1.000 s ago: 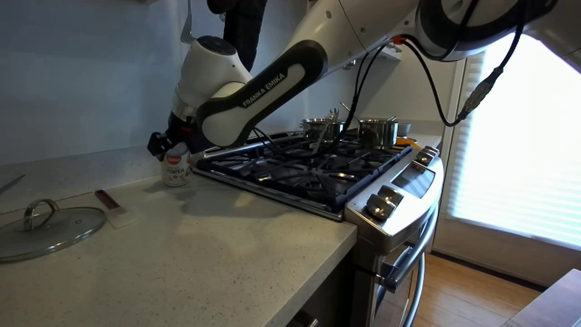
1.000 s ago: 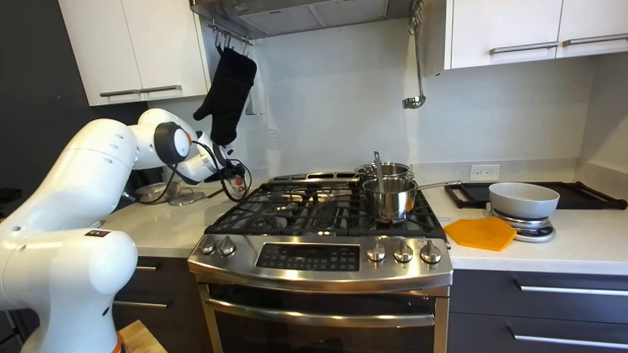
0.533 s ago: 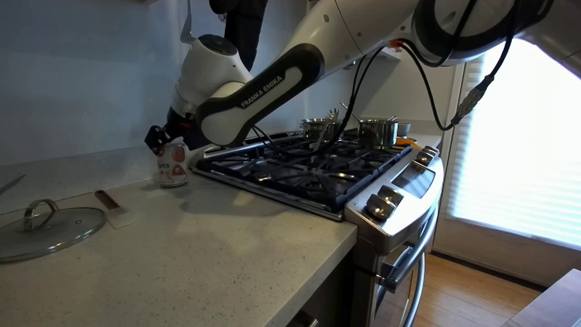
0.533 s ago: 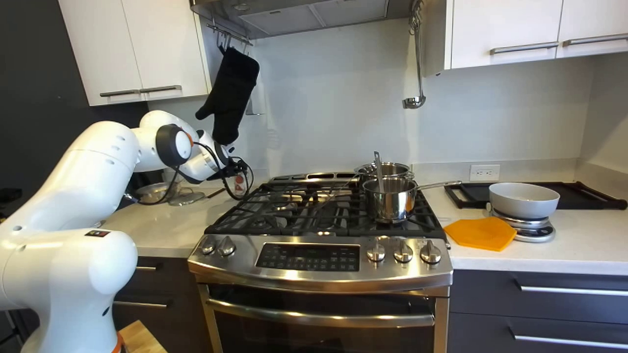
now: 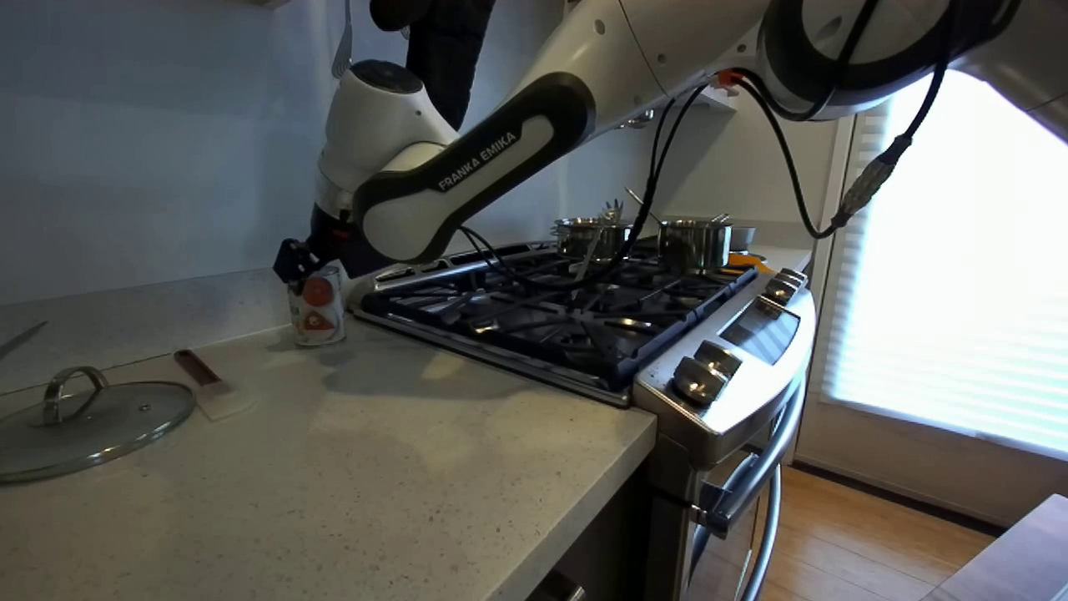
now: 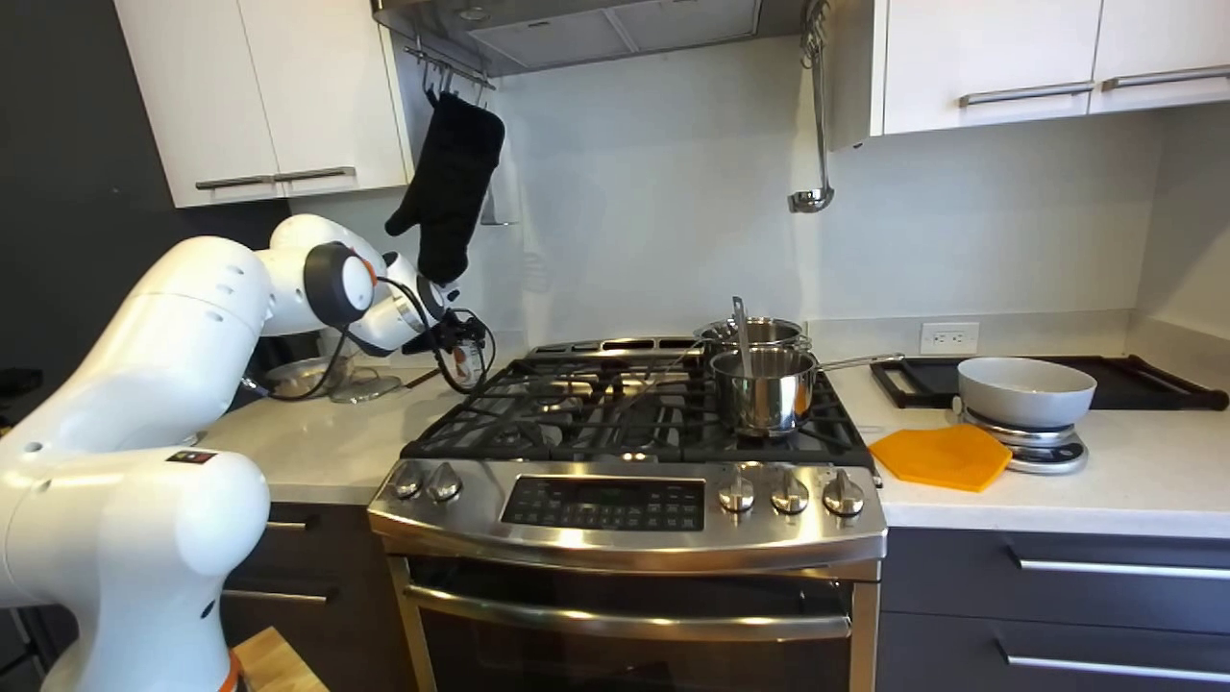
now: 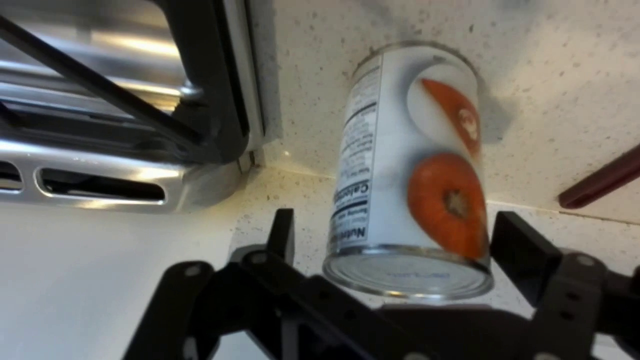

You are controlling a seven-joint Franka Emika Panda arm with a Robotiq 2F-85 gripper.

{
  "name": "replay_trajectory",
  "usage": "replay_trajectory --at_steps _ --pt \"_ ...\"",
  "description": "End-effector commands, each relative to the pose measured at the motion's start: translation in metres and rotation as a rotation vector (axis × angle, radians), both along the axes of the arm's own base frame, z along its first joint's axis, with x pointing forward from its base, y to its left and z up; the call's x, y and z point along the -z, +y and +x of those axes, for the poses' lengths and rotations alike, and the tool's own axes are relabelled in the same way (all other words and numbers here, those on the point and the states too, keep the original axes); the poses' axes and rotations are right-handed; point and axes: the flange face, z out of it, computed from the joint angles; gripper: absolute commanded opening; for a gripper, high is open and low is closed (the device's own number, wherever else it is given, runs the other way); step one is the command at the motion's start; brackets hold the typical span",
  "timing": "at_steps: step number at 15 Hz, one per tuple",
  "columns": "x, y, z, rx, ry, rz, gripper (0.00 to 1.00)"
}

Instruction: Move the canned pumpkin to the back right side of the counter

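The canned pumpkin (image 7: 400, 150) stands upright on the counter (image 5: 400, 467), in the corner between the back wall and the stove. It also shows in both exterior views (image 5: 318, 313) (image 6: 468, 365). Its pumpkin pictures face the cameras. My gripper (image 7: 395, 220) is open around the upper part of the can. In the wrist view the right finger (image 7: 522, 255) is very close to the can or touching it; I cannot tell which. A clear gap shows between the can and the left finger (image 7: 282, 235).
The gas stove (image 5: 542, 317) is right beside the can, and its corner shows in the wrist view (image 7: 215, 100). A glass lid (image 5: 100, 426) and a spatula (image 5: 213, 388) lie on the counter. A black oven mitt (image 6: 452, 183) hangs above the arm.
The can has turned: its logo and lettering faced an exterior view a second ago, now its pumpkin pictures do. It has hardly shifted on the counter. My gripper has moved slightly over it.
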Motion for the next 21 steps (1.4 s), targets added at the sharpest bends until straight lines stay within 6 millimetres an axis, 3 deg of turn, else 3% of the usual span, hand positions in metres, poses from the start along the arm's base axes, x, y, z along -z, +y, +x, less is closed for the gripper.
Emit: replay_trajectory --at_steps 1,7,11,18,21 --pt "-0.003 0.0 -0.017 0.076 0.138 -0.117 1.0" --pt "-0.017 -0.007 -0.047 0.141 0.399 -0.241 1.0" --pt "-0.038 -0.006 -0.071 0.022 0.459 -0.23 1.0" --pt "-0.07 -0.016 -0.143 -0.228 0.501 -0.295 1.0" --pt "-0.097 -0.041 -0.173 -0.24 0.518 -0.29 1.0"
